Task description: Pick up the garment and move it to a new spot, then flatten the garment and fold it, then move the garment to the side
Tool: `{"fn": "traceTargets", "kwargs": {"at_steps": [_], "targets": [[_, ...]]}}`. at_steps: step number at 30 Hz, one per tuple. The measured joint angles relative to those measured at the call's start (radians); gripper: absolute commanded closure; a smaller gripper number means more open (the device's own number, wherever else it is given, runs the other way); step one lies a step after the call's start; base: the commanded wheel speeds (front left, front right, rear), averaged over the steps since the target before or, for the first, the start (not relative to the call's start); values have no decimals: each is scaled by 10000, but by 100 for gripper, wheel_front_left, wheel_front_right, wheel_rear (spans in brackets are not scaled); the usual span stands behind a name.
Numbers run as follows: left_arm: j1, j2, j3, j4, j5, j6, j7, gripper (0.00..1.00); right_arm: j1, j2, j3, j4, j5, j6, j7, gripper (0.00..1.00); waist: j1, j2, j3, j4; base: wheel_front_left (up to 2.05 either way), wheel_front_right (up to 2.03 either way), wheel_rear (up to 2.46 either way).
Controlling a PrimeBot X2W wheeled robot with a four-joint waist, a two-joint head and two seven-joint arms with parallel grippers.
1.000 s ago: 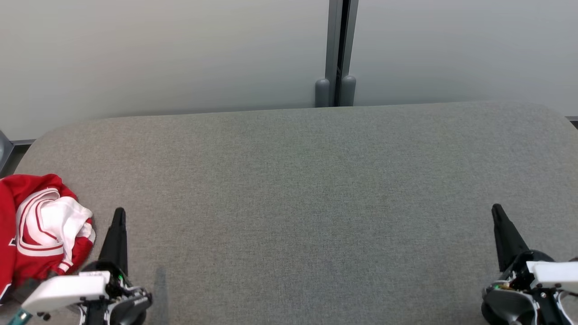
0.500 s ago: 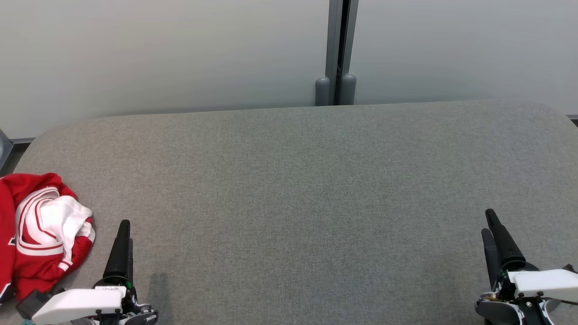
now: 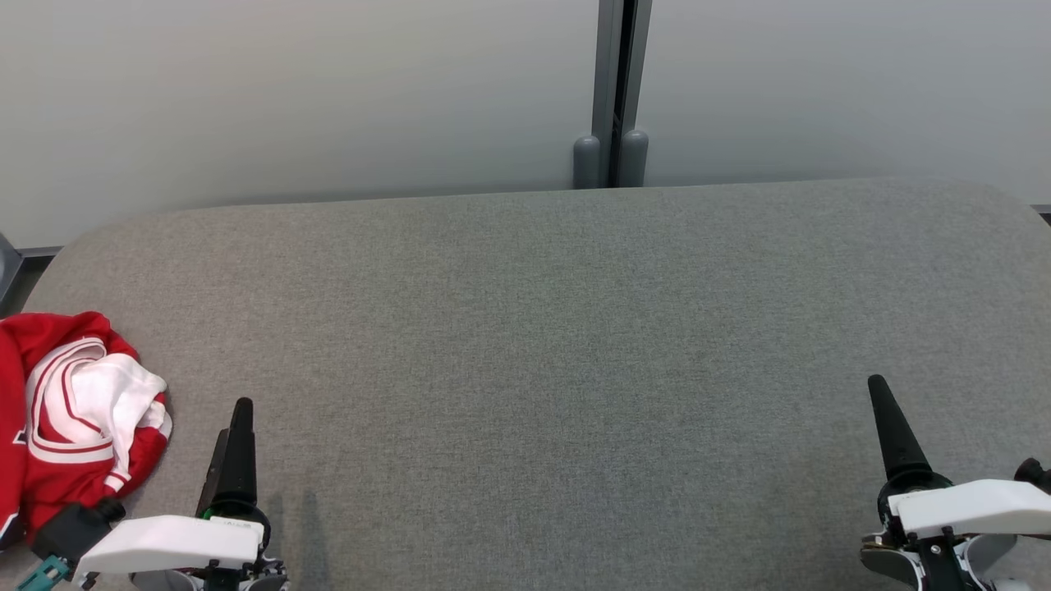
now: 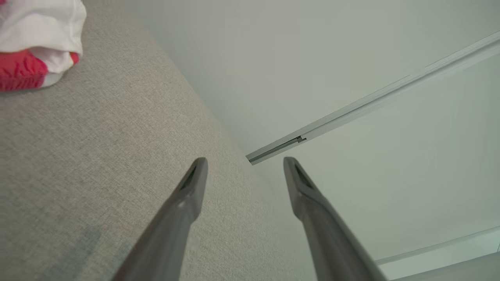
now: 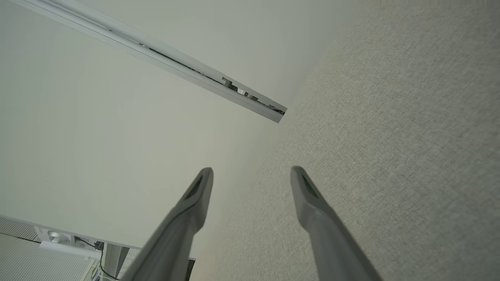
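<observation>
**Both pairs of fingers spread and empty; garment bunched at the table's near left edge**

Nearest the robot, the left fingers (image 3: 236, 427) are seen at the lower left of the head view. They are set over the near part of the table (image 3: 534, 328) and pointed away from the robot. They do not touch the table. In the left wrist view these two dark fingers (image 4: 191, 191) are shown spread wide, a clear gap is left between the tips, and nothing is gripped between them.

The right fingers (image 3: 887, 414) are found at the lower right of the head view, likewise pointed away from the robot. In the right wrist view they (image 5: 195, 195) are held equally far apart, and nothing is caught in them either.

Just to the left of the left fingers, and apart from them, the garment (image 3: 74, 419) is heaped on the table's near left edge. It is red with white bands, a white fold is turned up on top, and part of it is cut off by the picture's left side. A corner of it (image 4: 35, 39) is also caught at the upper left of the left wrist view.

Farther out, the table is seen to be covered in grey woven fabric, and its far corners are rounded. Behind its far edge, pale wall panels (image 3: 287, 98) are joined by a dark vertical post (image 3: 614, 82), at whose foot two rounded grey caps are fitted.
</observation>
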Motion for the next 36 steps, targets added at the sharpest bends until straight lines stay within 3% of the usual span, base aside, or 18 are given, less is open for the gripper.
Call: {"fn": "traceTargets", "kwargs": {"at_steps": [19,36], "targets": [[-116,79,-368,493,3216,382,-671,0,-288,0,265,602,-3183,0,-686,0,0,0,187,38,0,0,0],[-255,213,-694,734,5384,784,-1183,0,-436,0,541,874,-5415,2,-1212,0,0,0,291,51,0,0,0]]}}
